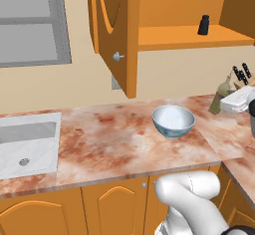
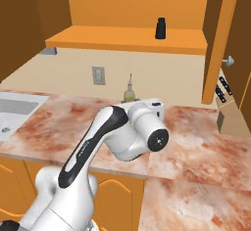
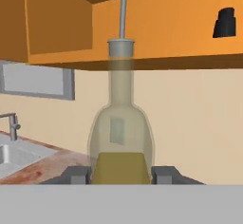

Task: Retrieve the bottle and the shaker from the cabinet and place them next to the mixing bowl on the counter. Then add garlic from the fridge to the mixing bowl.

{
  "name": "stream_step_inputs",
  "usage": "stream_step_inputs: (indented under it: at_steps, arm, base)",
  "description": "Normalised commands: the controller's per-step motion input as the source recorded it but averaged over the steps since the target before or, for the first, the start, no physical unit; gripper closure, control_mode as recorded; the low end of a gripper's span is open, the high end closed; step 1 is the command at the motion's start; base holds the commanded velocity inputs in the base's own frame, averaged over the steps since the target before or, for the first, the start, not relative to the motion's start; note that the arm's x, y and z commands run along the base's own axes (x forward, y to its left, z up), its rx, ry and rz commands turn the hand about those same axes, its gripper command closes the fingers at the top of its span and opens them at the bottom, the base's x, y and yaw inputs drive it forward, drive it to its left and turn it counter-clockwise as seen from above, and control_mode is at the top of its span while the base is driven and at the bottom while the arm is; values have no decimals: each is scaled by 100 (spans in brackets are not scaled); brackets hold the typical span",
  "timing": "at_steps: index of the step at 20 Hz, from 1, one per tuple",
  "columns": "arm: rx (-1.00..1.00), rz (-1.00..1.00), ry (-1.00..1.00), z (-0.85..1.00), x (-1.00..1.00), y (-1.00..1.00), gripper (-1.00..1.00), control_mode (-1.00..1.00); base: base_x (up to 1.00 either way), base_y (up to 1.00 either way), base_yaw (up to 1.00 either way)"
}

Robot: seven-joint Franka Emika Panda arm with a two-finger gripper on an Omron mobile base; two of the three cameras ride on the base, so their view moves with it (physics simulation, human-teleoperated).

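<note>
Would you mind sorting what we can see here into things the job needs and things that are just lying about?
Job:
- bottle, gripper shut on it
- shaker, on the cabinet shelf
- mixing bowl, on the counter

Lying about:
- sink
- knife block
- wall outlet

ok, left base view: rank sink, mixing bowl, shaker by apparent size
1. sink, largest by far, cut off at the left edge.
2. mixing bowl, mid-counter.
3. shaker, smallest; it sits farther back on the cabinet shelf, so distance shrinks it somewhat.
</note>
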Motion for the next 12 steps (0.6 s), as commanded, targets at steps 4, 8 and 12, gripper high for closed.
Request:
stream_step_inputs:
  at_steps: [4,8,12]
  arm:
    - [0,0,-2,-65,1,-37,100,-100]
    - [0,0,-1,-62,12,-27,100,-100]
    - [0,3,0,-62,42,-23,100,-100]
  base:
    - [0,0,0]
    - [0,0,0]
    - [0,0,0]
